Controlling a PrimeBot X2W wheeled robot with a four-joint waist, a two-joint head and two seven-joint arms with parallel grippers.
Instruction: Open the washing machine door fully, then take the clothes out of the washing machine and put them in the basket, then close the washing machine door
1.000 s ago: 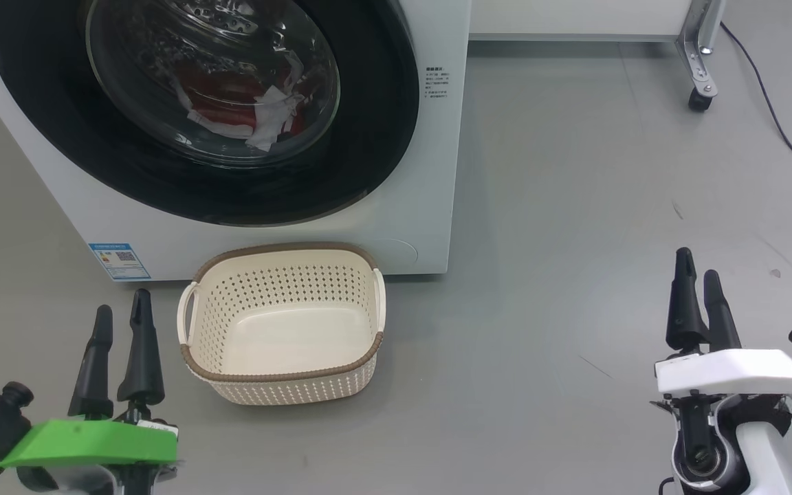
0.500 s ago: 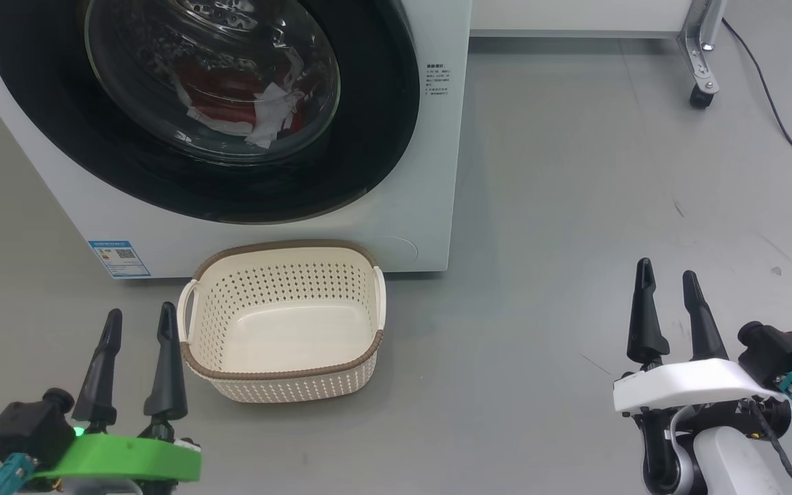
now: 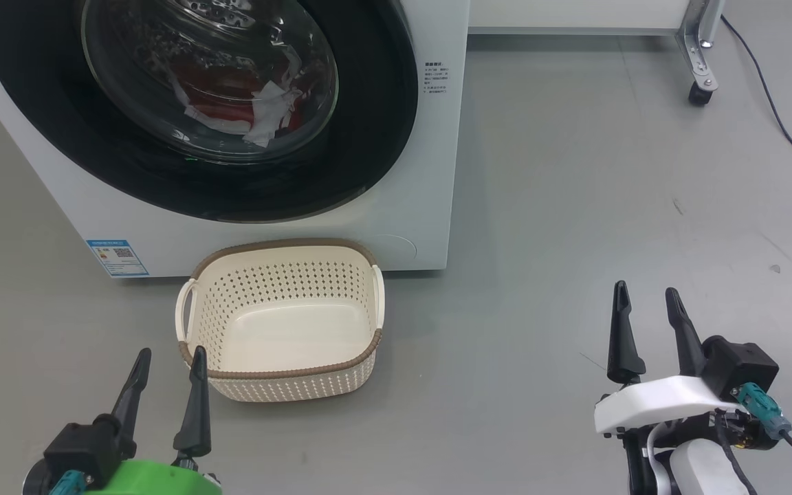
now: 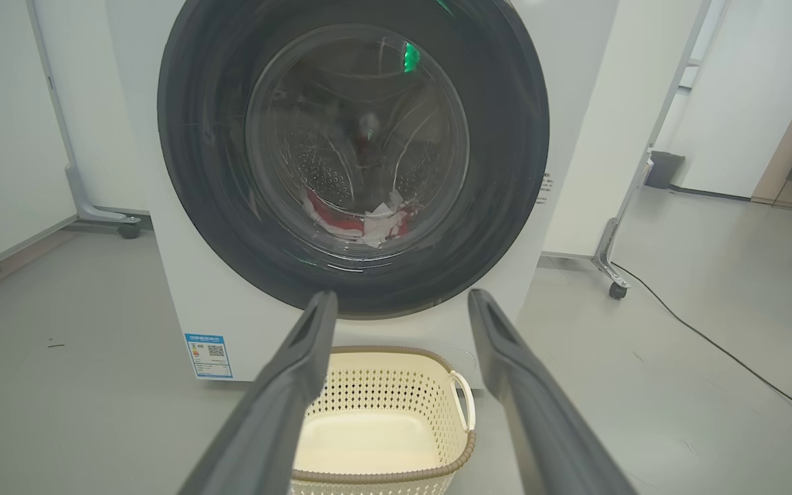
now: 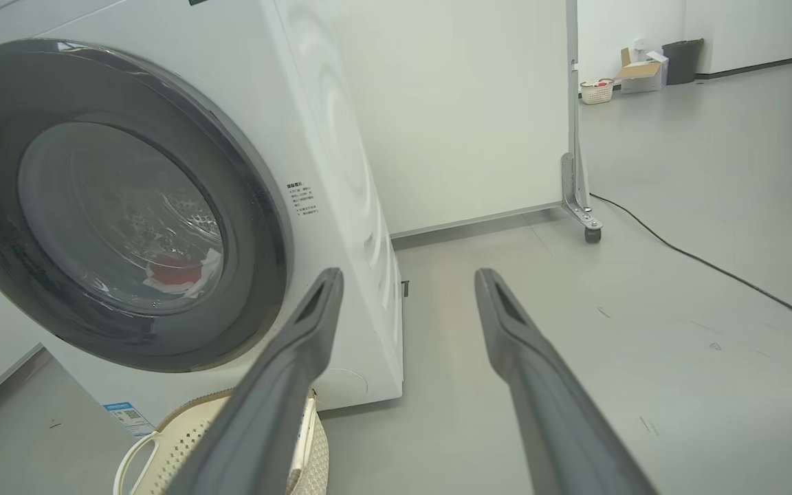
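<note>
1. One big white washing machine hogging the top left of the head view, parked on the grey floor.
2. Next down in size, the washing machine door: glossy black rim, bulging clear glass in the middle, sitting shut and flush against the front.
3. Right below that, the basket, cream with a brown rim and two side handles, on the floor just in front of the machine's base.
4. Behind the glass, the clothes, red with white bits, bunched up low in the steel drum.
5. Down at the lower left, the left gripper with its two dark fingers spread apart and nothing between them. Tips just beside the basket's near left corner, not touching as far as can be told. Pointed straight at the door and basket in its own wrist view.
6. Over at the lower right, the right gripper, fingers spread apart too, gripping nothing, above bare floor and well apart from both basket and machine.
7. Small blue sticker on the machine's lower left front.
8. Tiny caster wheel way up in the top right, with a dark cable trailing past it.
</note>
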